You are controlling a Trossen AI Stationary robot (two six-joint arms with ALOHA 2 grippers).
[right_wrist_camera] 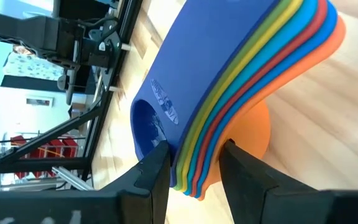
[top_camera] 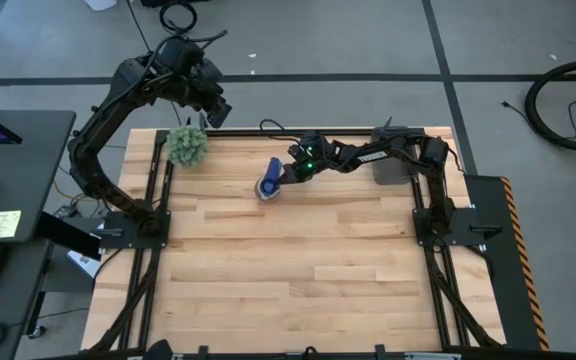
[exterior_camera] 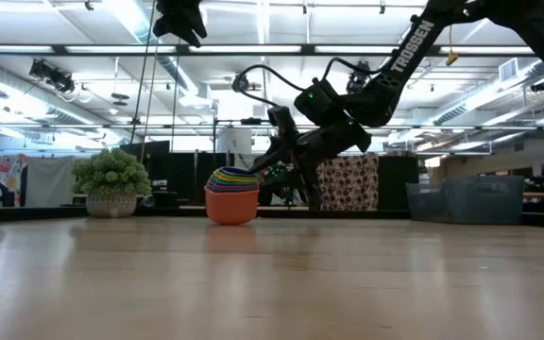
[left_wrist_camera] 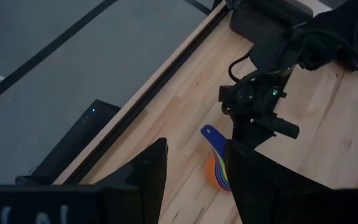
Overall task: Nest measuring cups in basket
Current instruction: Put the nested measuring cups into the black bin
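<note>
The measuring cups [top_camera: 267, 187] sit nested in one stack on the table, orange outermost and dark blue on top [exterior_camera: 231, 196]; their stacked handles point toward the table's far edge. My right gripper [top_camera: 288, 174] reaches in from the right and is shut on those handles [right_wrist_camera: 194, 158]. My left gripper [top_camera: 216, 112] hangs open high above the table's far left corner, looking down on the stack [left_wrist_camera: 218, 171]. The dark grey basket [top_camera: 392, 171] stands at the far right, under the right arm. My right gripper pinches the fanned stack of handles near the cups, one finger [right_wrist_camera: 157, 168] on the dark blue top handle and the other [right_wrist_camera: 235, 165] against the orange bottom one. It comes slanting down from the table's right. The cups rest on the table, handles raised.
A fuzzy green plant ball [top_camera: 187, 147] in a pot stands at the far left, close under the left arm. Black frame rails [top_camera: 158, 200] run along both sides of the table. The near half of the wooden tabletop [top_camera: 288, 280] holds nothing that shows.
</note>
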